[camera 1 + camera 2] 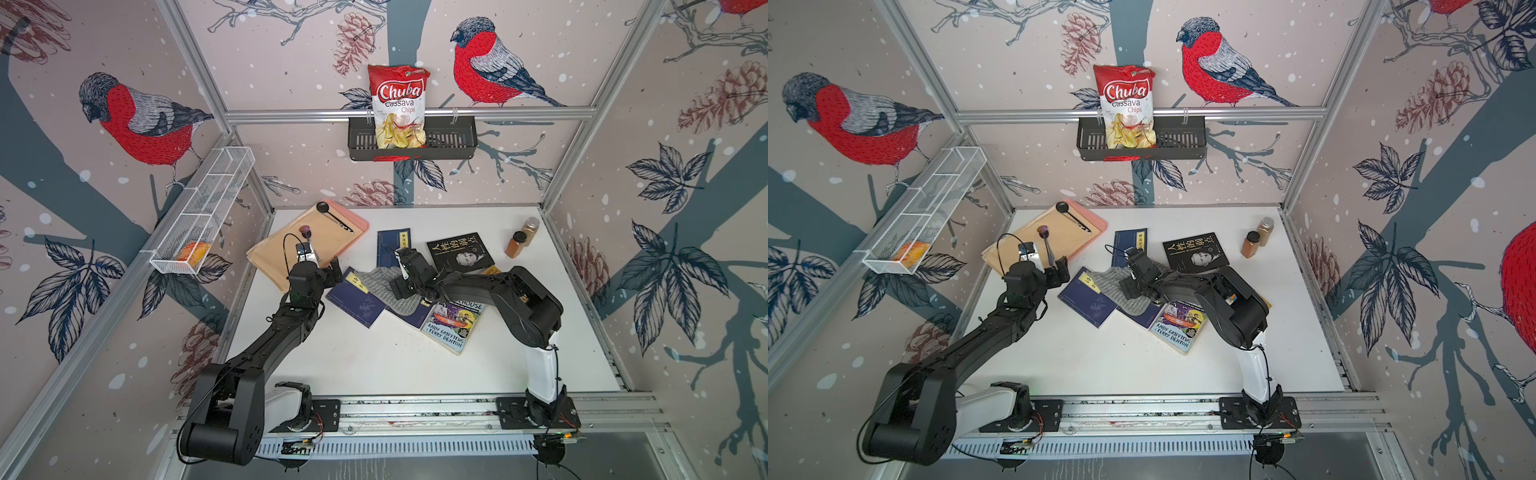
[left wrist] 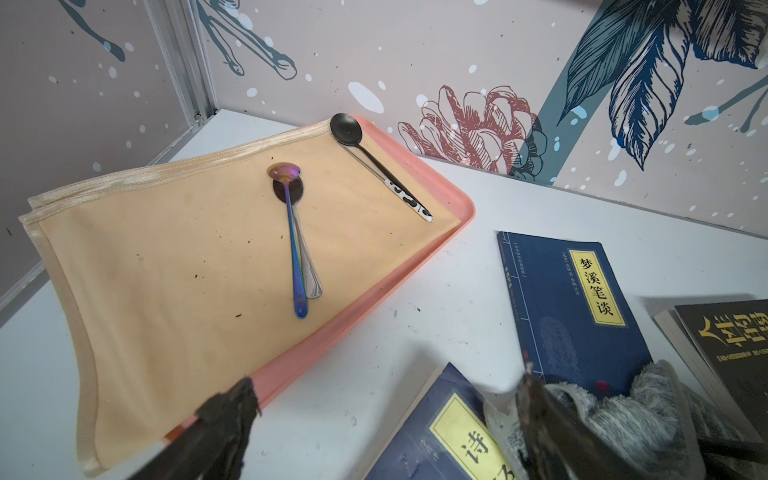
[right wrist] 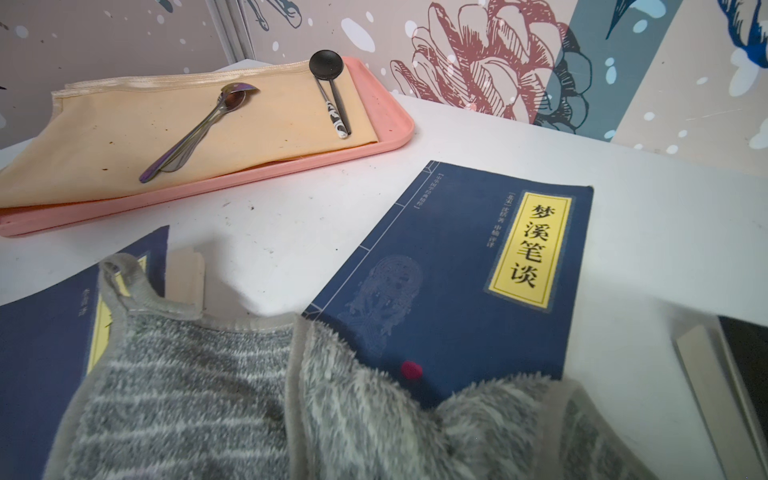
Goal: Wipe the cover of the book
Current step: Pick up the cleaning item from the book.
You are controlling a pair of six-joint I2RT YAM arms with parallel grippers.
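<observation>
- Hanging low over the middle of the bench (image 1: 374,365), the right hand (image 1: 398,287) sits on top of a grey striped towel (image 1: 374,277). Its fingers are hidden from where I stand, so I cannot tell whether they are apart or pinching the fabric.
- The towel lies rumpled across three navy books. It covers the near corner of the far navy book (image 3: 457,282), laps over the nearer navy book (image 1: 355,301), and hides most of a third navy book (image 1: 415,318).
- A small red spot (image 3: 411,370) shows on the far navy book's cover, just beside the towel's fluffy edge.
- The left hand (image 2: 384,419) hovers between the pink tray (image 2: 374,307) and the nearer navy book, fingers wide apart with nothing between them.
- On the tray a beige cloth (image 2: 166,270) is spread, with a black spoon (image 2: 347,129) and an iridescent spoon (image 2: 297,257) lying on it.
- A black book (image 1: 459,251) lies just beside the far navy book, and a colourful paperback (image 1: 453,326) sits partly under the right arm.
- Two spice jars (image 1: 515,244) stand just to the right of the black book, by the right wall.
</observation>
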